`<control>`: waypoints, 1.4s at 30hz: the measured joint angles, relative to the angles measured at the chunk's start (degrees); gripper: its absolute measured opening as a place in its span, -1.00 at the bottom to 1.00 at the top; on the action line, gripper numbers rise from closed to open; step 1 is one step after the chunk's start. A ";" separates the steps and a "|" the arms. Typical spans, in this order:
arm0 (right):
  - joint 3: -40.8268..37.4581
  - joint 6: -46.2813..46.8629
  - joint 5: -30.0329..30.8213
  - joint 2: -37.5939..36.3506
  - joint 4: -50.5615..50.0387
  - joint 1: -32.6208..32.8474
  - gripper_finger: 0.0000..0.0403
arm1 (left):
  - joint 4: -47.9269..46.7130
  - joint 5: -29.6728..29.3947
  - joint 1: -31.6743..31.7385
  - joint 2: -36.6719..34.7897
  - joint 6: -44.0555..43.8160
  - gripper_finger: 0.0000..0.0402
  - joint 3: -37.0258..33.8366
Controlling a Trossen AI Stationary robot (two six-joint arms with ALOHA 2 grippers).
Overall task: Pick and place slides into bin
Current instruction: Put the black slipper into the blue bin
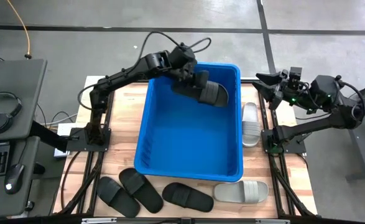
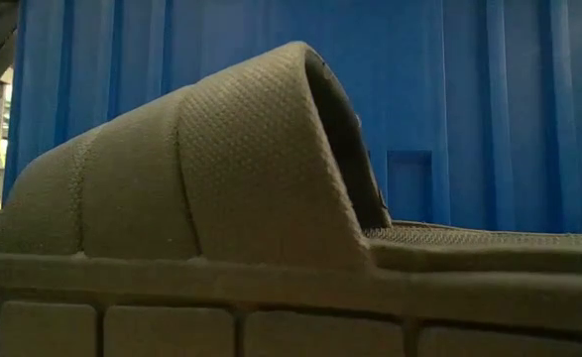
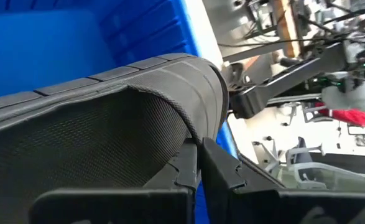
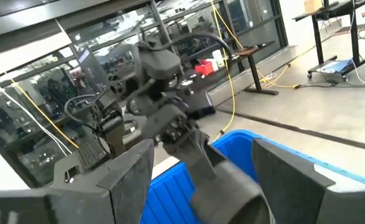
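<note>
A: Bin (image 1: 188, 134) first, from above: big and blue, mid-table. The left gripper (image 1: 193, 79) hangs over its far end, jaws shut on a black slide (image 1: 212, 92) held above the inside, near the far right corner.

B: And the others?

A: A grey slide (image 1: 250, 122) lies just beside the bin's right wall. Along the near wall there's a row: three black ones (image 1: 115, 195) (image 1: 140, 189) (image 1: 188, 196) and a second grey one (image 1: 241, 191) at the right end. The right gripper (image 1: 267, 82) waits past the bin's far right corner, well off the table's slides, jaws wide with nothing in them.

B: What about table height?

A: A black slide (image 2: 221, 188) fills nearly everything, strap arched up, with the bin's ribbed blue wall (image 2: 489, 109) right behind it. I can't tell which of the row it is.

B: Left wrist?

A: The dark fingers (image 3: 188, 165) pinch the edge of the held slide (image 3: 107, 124); the bin's blue inside (image 3: 58, 37) sits behind it, and the right arm (image 3: 281, 74) shows beyond the rim.

B: Right wrist?

A: Its own fingers (image 4: 129, 177) stand far apart. Between them you see the left gripper (image 4: 188, 146) holding the slide (image 4: 229, 190) over the bin's rim (image 4: 244, 140), room glass behind.
</note>
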 joint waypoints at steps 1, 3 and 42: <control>0.00 -0.18 -0.08 -0.03 -0.05 0.00 0.30 | 0.00 -0.16 -0.31 0.63 -0.58 -1.00 0.00; 0.00 -0.24 -0.17 -0.05 -0.04 0.00 0.30 | -0.10 -0.33 -0.31 1.81 -1.54 -1.00 0.00; -0.07 0.46 -3.25 -0.04 -0.03 0.02 0.30 | 7.42 4.53 -0.90 12.48 -18.94 -1.00 -9.16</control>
